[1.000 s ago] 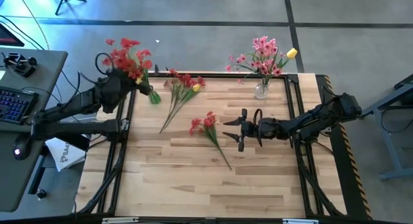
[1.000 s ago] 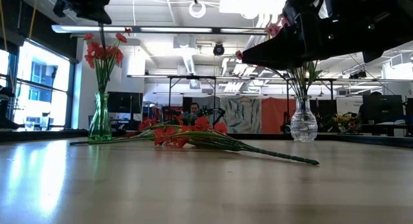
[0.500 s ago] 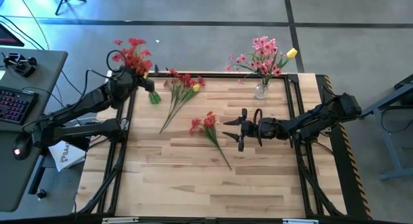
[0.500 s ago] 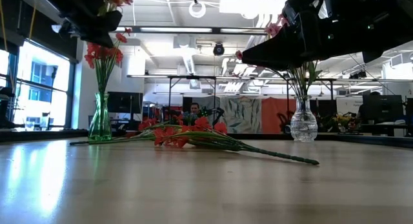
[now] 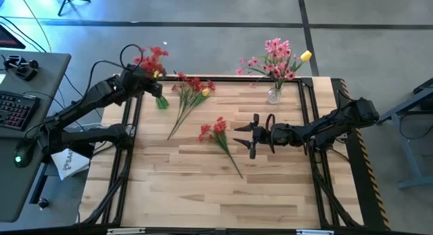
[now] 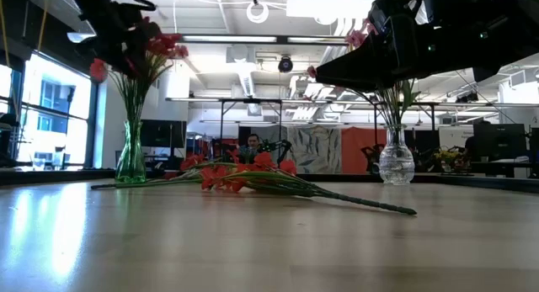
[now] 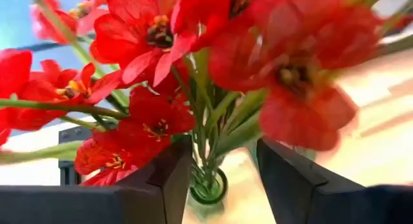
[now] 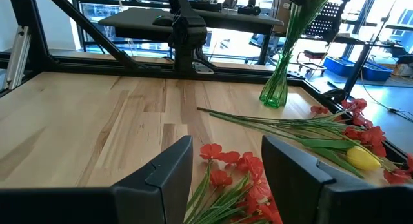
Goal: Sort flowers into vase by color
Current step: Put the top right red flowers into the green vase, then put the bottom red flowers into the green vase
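Light comes mostly from overhead: in the low view, ceiling strip lights (image 6: 253,38) burn white and a window (image 6: 50,107) at one side is washed out. The wooden table (image 5: 203,187) is evenly lit from above, with only faint shadows, and in the low view it carries a pale sheen of glare near that window. In the left wrist view the red flowers (image 7: 155,43) sit close to the lens and look soft, one bloom smeared. The right wrist view is crisp and bright.

Left of my tabletop (image 5: 203,187) sits a grey desk (image 5: 40,66) carrying a keyboard (image 5: 13,110); a white sheet (image 5: 67,160) lies between them.
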